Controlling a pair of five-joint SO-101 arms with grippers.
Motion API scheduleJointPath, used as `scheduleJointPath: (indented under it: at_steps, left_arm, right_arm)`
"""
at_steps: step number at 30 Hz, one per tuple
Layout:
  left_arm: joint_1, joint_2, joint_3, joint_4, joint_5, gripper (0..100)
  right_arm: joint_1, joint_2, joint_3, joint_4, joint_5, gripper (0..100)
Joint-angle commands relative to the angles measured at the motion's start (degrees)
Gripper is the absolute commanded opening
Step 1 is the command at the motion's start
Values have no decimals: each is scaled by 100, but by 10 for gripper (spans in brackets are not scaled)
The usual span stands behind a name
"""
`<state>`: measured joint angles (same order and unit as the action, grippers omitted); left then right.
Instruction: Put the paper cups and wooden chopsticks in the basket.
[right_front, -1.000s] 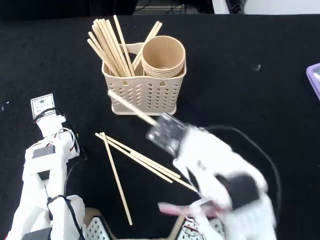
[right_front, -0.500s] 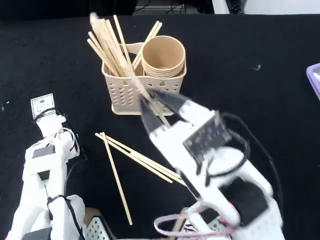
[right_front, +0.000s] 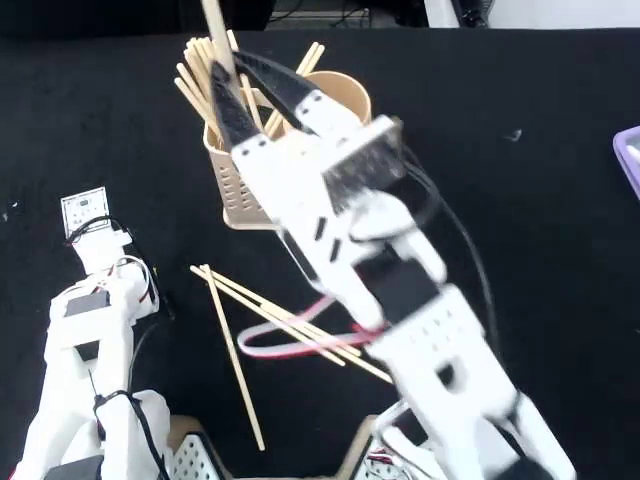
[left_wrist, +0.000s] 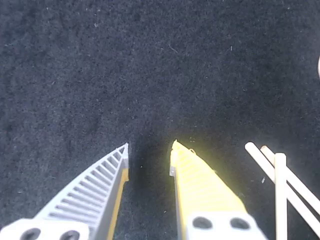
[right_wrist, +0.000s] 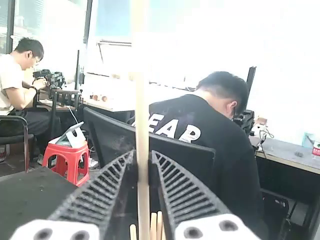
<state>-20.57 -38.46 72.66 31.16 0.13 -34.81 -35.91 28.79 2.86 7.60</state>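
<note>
Wooden and pale, the held chopstick (right_front: 213, 20) stands nearly upright in the right claw (right_front: 228, 62), whose dark ribbed fingers are clamped on it from both sides, as the right wrist view shows plainly (right_wrist: 142, 154). And here is the relation that counts: the basket (right_front: 232, 185) sits at the far middle of the table, right underneath that claw, so the stick's long axis points down toward the left compartment, where the standing chopsticks (right_front: 197, 75) fan out. My read is that a lowering and a release should seat it among them, though the arm hides the lower end. On the basket's right side the paper cups (right_front: 352, 88) nest as a smooth tan stack. The basket itself is beige plastic, its wall pierced with rows of little slots. Down on the black cloth (right_front: 520, 220), fuzzy and matte, the loose chopsticks (right_front: 270, 312) lie flat, thin and straight, running from far left to near right, with one lying across the others at their far ends. The left claw (left_wrist: 149, 147) hovers low over the cloth with its fingers spread and nothing between them, and it looks the nearer to those strays.
</note>
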Motion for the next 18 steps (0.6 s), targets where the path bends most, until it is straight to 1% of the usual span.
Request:
scheduleJointPath:
  at_steps: [1, 4, 7, 18]
  left_arm:
    - [31, -35, -48, -88, 18, 144]
    - [31, -35, -40, -88, 18, 144]
    - [31, -35, -40, -88, 18, 144]
    - [31, -35, -40, -88, 18, 144]
  right_arm:
    - [97, 725, -418, -695, -9, 11]
    - [378, 1226, -470, -932, -44, 11]
    - [571, 1578, -453, -914, -53, 11]
    - [615, 2211, -48, -914, -53, 15]
